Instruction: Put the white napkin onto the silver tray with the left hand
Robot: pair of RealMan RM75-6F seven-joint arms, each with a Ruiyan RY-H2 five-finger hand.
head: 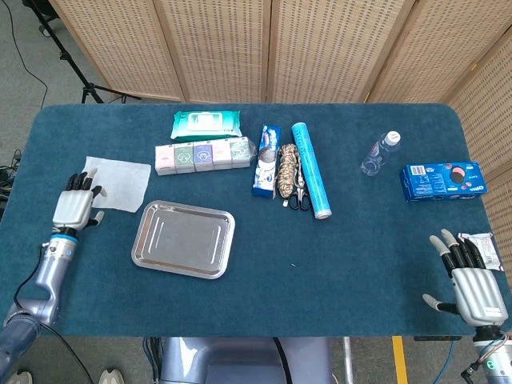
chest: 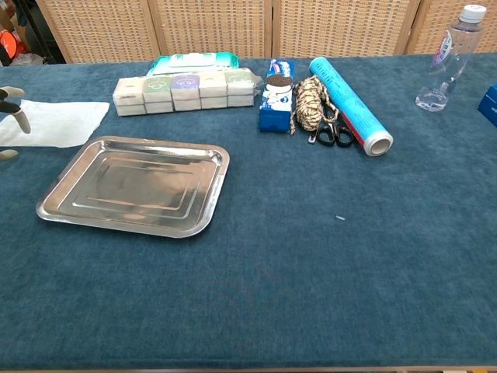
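No lettering can be read with certainty in either view.

The blue cookie box at the table's right edge carries white lettering and a picture of a dark round cookie, but the letters are too small to make out.

The blue cookie pack near the table's middle shows white print and a cookie picture, also illegible.

The green wipes pack has a white label panel with unreadable print.

The row of small tissue packs bears round emblems in several colours, with no legible words.

The water bottle has a label too blurred to read.
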